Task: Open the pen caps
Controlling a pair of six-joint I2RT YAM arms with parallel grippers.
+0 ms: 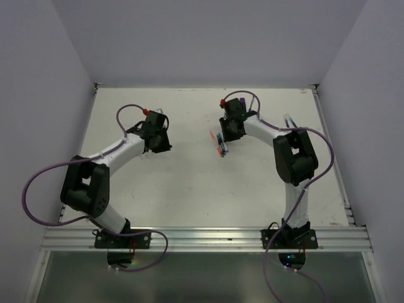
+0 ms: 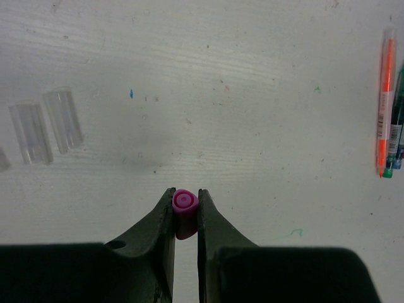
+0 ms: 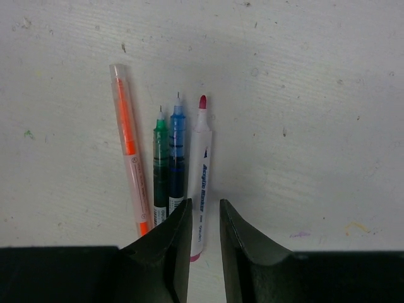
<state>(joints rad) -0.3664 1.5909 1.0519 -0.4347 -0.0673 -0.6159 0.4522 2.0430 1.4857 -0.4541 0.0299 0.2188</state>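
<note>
The left end effector (image 2: 185,190) is seen closed on a stubby magenta cap (image 2: 184,209), which is clamped between the two dark fingers just at their tips. The cap is held clear of the white surface (image 2: 221,95) with its round end turned toward the camera; a paler ring with a small centre dot is shown on that end.

To the left in the same view, two clear caps (image 2: 47,125) are laid side by side on the surface, well apart from the held cap; they are short, transparent tubes. A third is cut off by the picture's edge.

The right end effector (image 3: 205,203) is held with its jaws slightly parted, and nothing is clamped between them. Just beyond it, four pens are laid in a close row: an orange highlighter (image 3: 129,164), a green pen (image 3: 161,170), a blue pen (image 3: 177,154) and a white marker (image 3: 201,167). Bare fine tips are shown on the green and blue pens, and a bare red tip on the marker. The highlighter's far end appears to be covered by a clear cap.
</note>
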